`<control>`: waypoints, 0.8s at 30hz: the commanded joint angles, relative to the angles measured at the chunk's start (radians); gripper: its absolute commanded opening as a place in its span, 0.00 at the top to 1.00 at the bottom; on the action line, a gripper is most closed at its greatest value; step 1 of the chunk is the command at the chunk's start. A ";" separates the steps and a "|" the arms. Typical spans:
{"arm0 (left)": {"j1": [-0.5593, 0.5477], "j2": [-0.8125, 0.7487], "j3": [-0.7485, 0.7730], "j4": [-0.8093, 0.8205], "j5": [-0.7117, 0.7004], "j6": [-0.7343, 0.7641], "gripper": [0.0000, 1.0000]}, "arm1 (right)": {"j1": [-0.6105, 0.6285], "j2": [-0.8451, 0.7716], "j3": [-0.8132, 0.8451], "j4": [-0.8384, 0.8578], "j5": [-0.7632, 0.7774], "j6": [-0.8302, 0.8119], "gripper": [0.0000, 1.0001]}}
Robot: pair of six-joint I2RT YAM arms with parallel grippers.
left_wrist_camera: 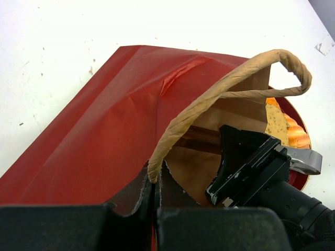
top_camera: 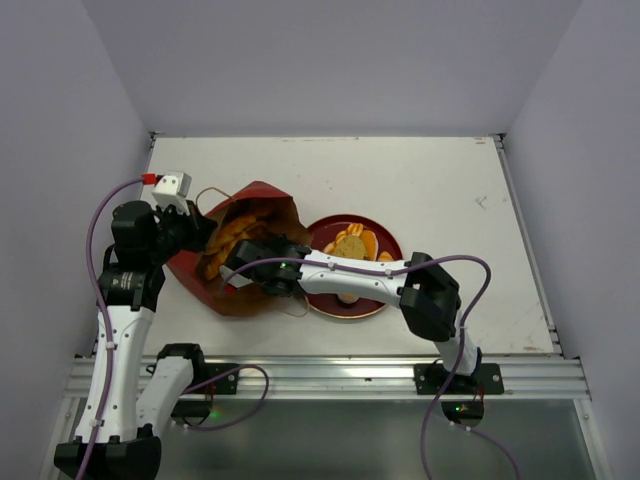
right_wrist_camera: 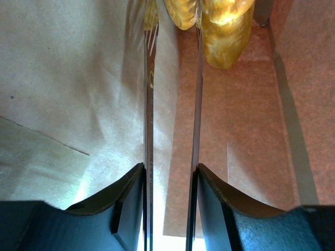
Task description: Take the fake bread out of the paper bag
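1. Bag (left_wrist_camera: 104, 120): I see it lying on its side on the table (top_camera: 450, 190), red outside and brown inside, with its mouth turned toward the plate (top_camera: 340, 222).

2. Left gripper (left_wrist_camera: 156, 188): I read the fingers as clenched on the rim of the bag mouth, right at the root of the tan cord (left_wrist_camera: 235, 78). The pinch holds that edge raised, and the cord loops up and over toward the plate.

3. Right gripper (right_wrist_camera: 172, 21): the arm reaches across the near part of the plate and the gripper is inside the bag. In the wrist view the two thin fingers (right_wrist_camera: 149, 104) run parallel with a narrow gap between them, over the brown paper. The end of one golden piece lies between the tips. I cannot tell whether the fingers are pressing on it or only flanking it.

4. Bread (right_wrist_camera: 225, 31): several golden pieces lie inside the bag. One of them sits just beside the right finger. In the top view, other orange and tan pieces lie on the plate, which touches the bag mouth
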 commanded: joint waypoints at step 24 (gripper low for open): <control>0.008 -0.006 0.028 0.019 0.028 0.004 1.00 | 0.006 0.078 0.092 0.045 0.015 0.000 0.58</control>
